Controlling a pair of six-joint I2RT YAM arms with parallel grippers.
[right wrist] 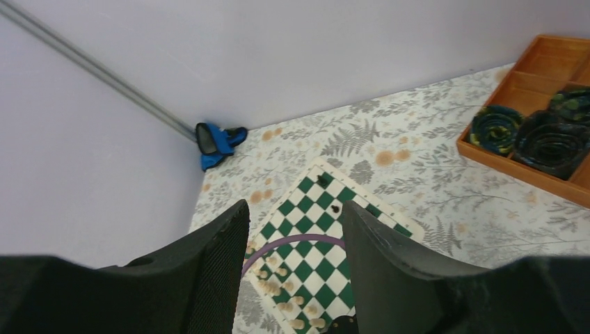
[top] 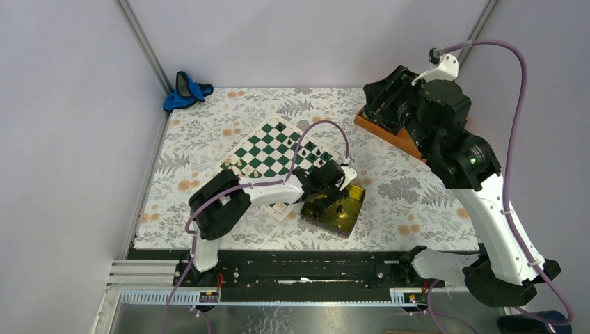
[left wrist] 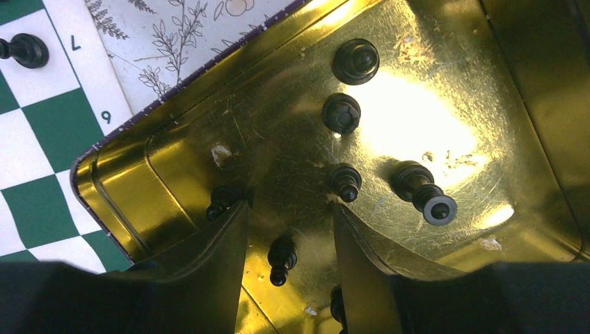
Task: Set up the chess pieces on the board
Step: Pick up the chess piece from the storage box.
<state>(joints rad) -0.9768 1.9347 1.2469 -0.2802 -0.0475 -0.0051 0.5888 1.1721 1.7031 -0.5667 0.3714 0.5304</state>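
Black fingers of your left gripper point(left wrist: 289, 209) stand spread inside the gold tin tray point(left wrist: 174, 181), one on each side of a small black chess piece point(left wrist: 282, 259) standing on the scratched metal. Neither finger touches it. A second black piece point(left wrist: 224, 198) sits just outside one finger. Four more black pieces point(left wrist: 344, 181) are scattered beyond the fingertips, all of them upright. The chessboard point(left wrist: 42, 139), green and white with a cream border, lies just beside the tray's corner on the floral cloth point(left wrist: 174, 42).

Your right gripper point(right wrist: 293, 205) hangs high over the table, fingers apart with nothing between them. Below it you see cream pieces point(right wrist: 278, 285) clustered at the board's near end and two black ones point(right wrist: 321, 179) at the far end. The orange compartment tray point(right wrist: 529, 76) stands well apart.
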